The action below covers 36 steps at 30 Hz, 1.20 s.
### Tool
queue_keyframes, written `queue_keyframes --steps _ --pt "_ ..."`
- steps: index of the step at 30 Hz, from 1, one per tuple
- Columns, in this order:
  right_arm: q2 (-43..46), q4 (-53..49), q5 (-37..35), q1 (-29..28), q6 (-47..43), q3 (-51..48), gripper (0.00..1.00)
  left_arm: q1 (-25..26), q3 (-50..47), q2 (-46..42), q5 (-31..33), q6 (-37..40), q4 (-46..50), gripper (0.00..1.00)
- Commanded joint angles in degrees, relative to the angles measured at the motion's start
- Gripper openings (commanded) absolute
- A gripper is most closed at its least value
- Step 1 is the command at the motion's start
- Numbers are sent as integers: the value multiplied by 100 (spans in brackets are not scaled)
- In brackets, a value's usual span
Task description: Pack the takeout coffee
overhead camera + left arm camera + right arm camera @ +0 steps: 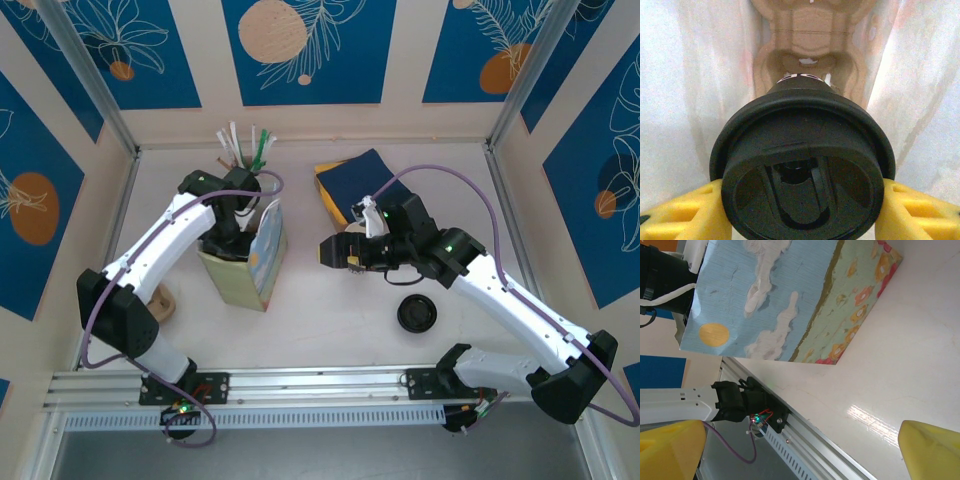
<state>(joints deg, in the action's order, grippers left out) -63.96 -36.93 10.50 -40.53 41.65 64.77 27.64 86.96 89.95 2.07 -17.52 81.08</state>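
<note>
White table [330, 300], blue-and-cream walls [310, 50].
My left pincer [800, 220] clamps the coffee [802, 150] inside the bag [262, 262] on the table's left half; my right pincer [335, 250] gapes wide mid-table.

Left end effector [802, 212] downward, mid-grip; right end effector [800, 447] sideways, jaws wide.

Pale glossy worktop [330, 310]. A printed paper bag [240, 280] stands upright left of centre. A loose black lid [417, 314] lies flat to the right, well apart from the bag. A navy and yellow flat stack [345, 180] sits toward the far side. White and green sticks [245, 145] stand upright at the far edge. A small tan object [162, 302] sits at the left edge.
</note>
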Motion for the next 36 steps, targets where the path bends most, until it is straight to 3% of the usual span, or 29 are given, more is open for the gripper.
queue_keyframes --steps 1,36 --pt "77 -34 57 -8 -8 -61 99 -74 -47 -145 124 82 207 51" --pt "16 -34 48 -7 -16 -9 99 -164 88 -30 83 198 42 50"
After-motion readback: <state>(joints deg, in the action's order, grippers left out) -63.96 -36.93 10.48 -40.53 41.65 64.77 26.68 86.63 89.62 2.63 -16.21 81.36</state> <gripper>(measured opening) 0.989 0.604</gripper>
